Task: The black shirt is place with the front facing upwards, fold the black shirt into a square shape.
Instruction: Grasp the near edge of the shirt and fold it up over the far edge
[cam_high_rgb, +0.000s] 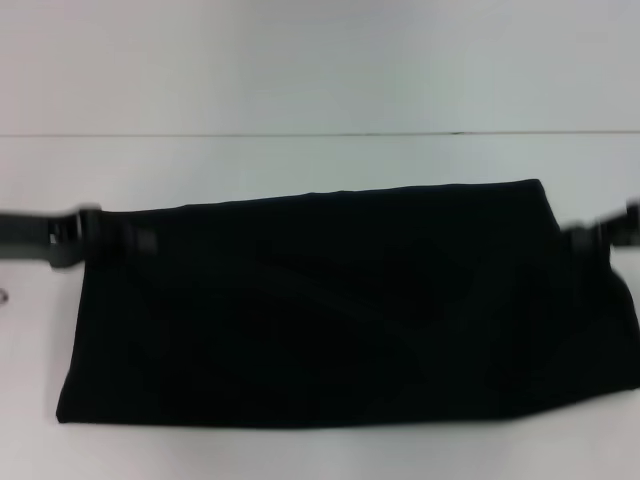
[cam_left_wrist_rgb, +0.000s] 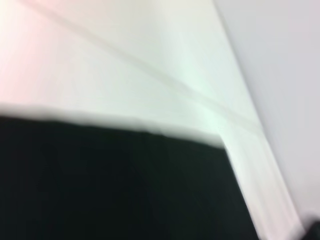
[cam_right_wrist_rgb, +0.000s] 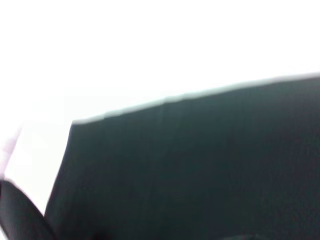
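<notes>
My grippers hold the black shirt (cam_high_rgb: 330, 310) up over the white table (cam_high_rgb: 300, 155) as a wide, dark rectangle; no lettering or neck label shows. My left gripper (cam_high_rgb: 135, 238) is at the shirt's upper left corner and overlaps the cloth. My right gripper (cam_high_rgb: 582, 237) is at the shirt's right edge, a little below its upper right corner. The left wrist view shows the black cloth (cam_left_wrist_rgb: 110, 185) close up, with a straight edge against the white table. The right wrist view shows the cloth (cam_right_wrist_rgb: 200, 170) filling most of the picture.
A thin seam line (cam_high_rgb: 300, 134) runs across the table behind the shirt. A small dark object (cam_high_rgb: 3, 295) sits at the left edge of the table. The shirt's lower edge is near the front of the table.
</notes>
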